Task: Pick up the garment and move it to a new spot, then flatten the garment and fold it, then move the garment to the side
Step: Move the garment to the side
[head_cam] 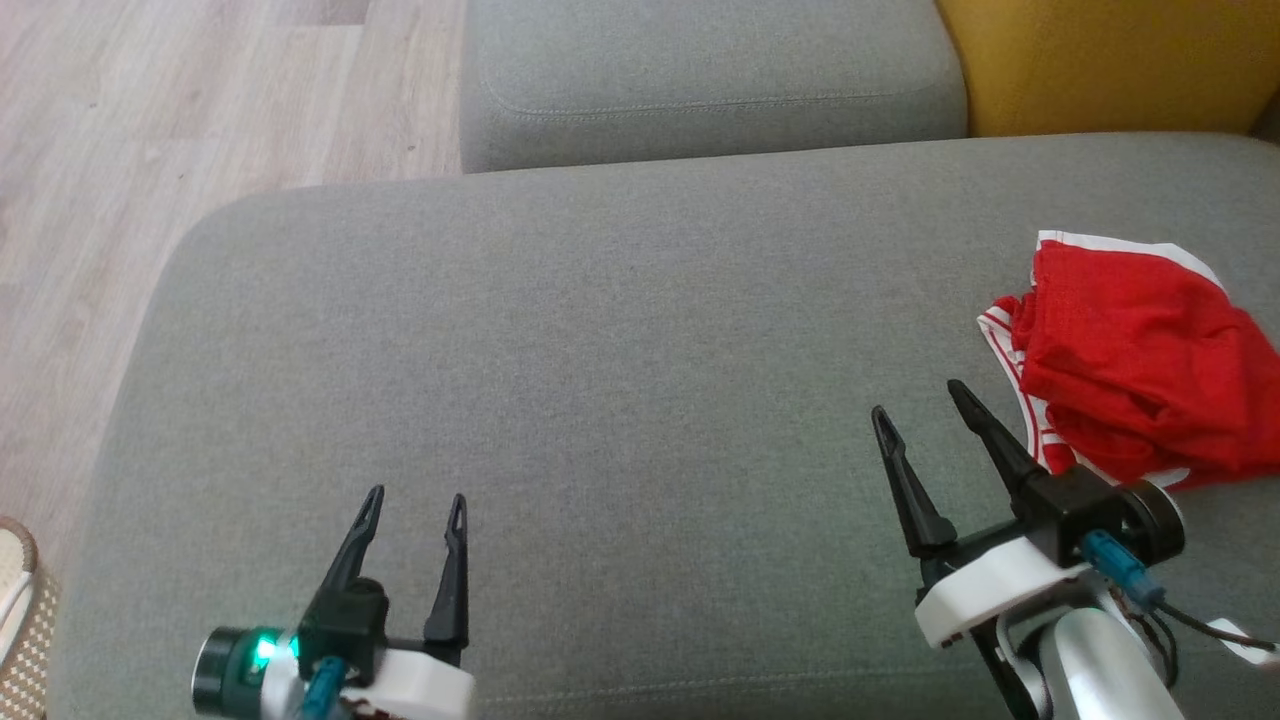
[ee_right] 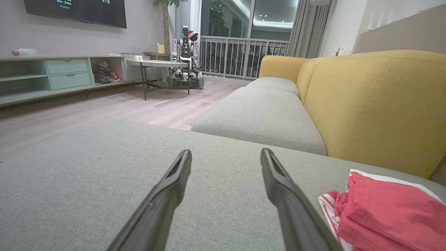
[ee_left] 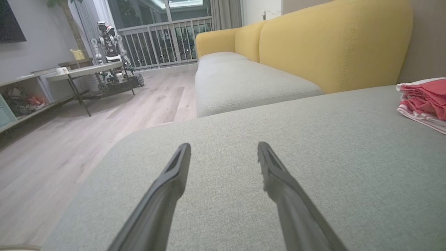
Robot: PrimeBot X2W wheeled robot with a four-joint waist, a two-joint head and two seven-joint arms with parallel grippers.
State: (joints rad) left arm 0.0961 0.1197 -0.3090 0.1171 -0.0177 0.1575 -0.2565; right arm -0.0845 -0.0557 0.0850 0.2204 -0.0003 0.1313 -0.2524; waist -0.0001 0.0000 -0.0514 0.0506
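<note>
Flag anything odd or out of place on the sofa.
Nothing spilled or damaged. The garment looks untidy: rumpled, uneven layers, at the right edge of the cushion. Left hand and right hand open, empty.

The red garment (head_cam: 1130,350) is running off the head view's right edge, and the right gripper (head_cam: 916,398) is covering part of its striped hem.

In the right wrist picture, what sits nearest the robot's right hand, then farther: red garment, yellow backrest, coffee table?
1. Red garment, close on the right.
2. Yellow backrest, behind the garment, right.
3. Coffee table, far off at upper left.
</note>
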